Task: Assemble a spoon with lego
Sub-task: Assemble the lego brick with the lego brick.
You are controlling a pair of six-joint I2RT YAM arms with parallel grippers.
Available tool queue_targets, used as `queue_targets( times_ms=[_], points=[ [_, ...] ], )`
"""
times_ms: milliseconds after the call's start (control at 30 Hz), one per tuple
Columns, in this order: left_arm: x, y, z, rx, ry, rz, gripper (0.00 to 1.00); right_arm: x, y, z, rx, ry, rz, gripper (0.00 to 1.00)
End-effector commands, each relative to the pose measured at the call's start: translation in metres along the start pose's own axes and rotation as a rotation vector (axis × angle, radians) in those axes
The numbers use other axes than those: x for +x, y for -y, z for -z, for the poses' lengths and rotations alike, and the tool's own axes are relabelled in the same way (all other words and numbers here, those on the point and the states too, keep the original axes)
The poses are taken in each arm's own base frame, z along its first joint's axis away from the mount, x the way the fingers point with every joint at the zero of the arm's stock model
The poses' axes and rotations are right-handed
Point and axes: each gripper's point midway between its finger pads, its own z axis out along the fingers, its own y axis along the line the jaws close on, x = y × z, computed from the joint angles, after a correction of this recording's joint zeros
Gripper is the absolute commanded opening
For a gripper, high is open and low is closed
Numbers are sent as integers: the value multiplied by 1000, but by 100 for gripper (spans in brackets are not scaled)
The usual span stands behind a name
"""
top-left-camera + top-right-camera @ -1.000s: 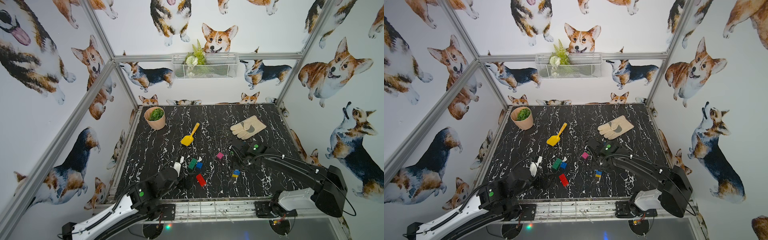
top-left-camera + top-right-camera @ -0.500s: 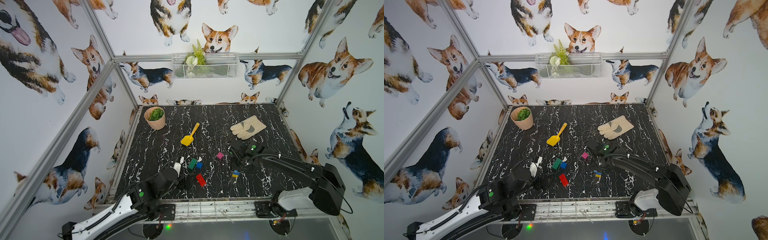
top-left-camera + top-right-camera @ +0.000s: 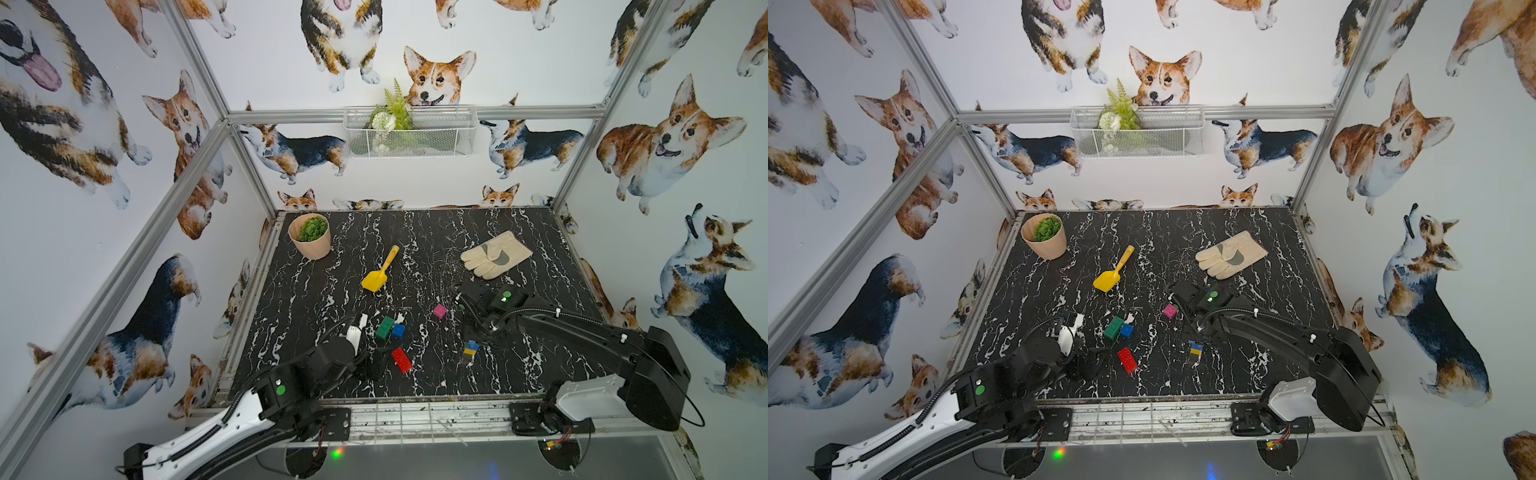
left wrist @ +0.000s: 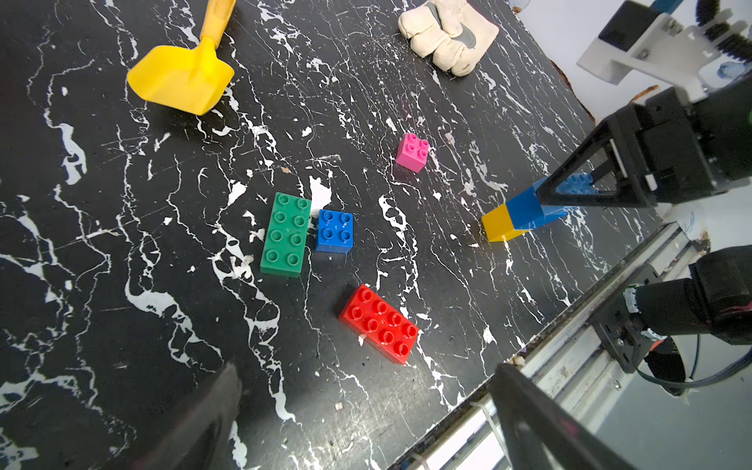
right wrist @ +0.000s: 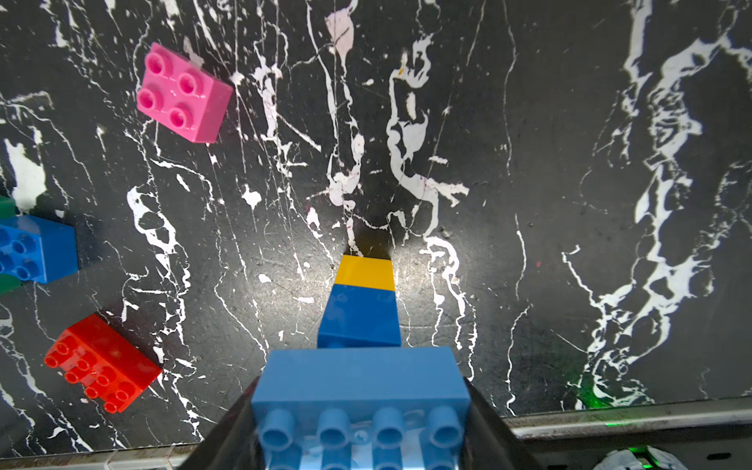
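Compared with one second ago I see almost no change: the right wrist has shifted only a little to the left, and every brick lies where it lay before. The right gripper [image 5: 360,390] is clamped on the wide light blue brick at the top of the spoon [image 3: 471,348], which so far is only that brick, a blue one under it and a yellow one at the bottom. The spoon is tilted, near the front edge of the table [image 3: 311,299] on the right side, and its yellow end seems to touch the surface, but I cannot tell this for sure. The left gripper [image 4: 366,374] has its jaws wide apart and holds nothing; it hangs just beside the red brick [image 4: 379,323]. This red brick lies between the left gripper and the spoon. The green brick [image 4: 286,234] and the blue brick [image 4: 334,230] lie just beside each other, studs up, behind the red brick. The pink brick [image 4: 412,151] lies alone, close to the right wrist. Farther back are the shovel [image 3: 379,272], the glove [image 3: 494,254] and the pot [image 3: 311,237], all well apart from both grippers.
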Motion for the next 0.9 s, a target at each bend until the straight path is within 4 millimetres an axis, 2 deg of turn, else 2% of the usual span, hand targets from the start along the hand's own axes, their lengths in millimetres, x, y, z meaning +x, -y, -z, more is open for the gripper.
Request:
queue_targets(
  times_ms=[0, 300, 867],
  points=[
    [-1, -3, 1, -15, 8, 6, 100, -1, 2, -3, 12, 9, -9, 39],
    [0, -4, 2, -19, 11, 3, 100, -1, 3, -6, 17, 10, -21, 38],
    [1, -3, 2, -18, 13, -2, 100, -6, -11, -4, -31, 47, -40, 31]
  ],
)
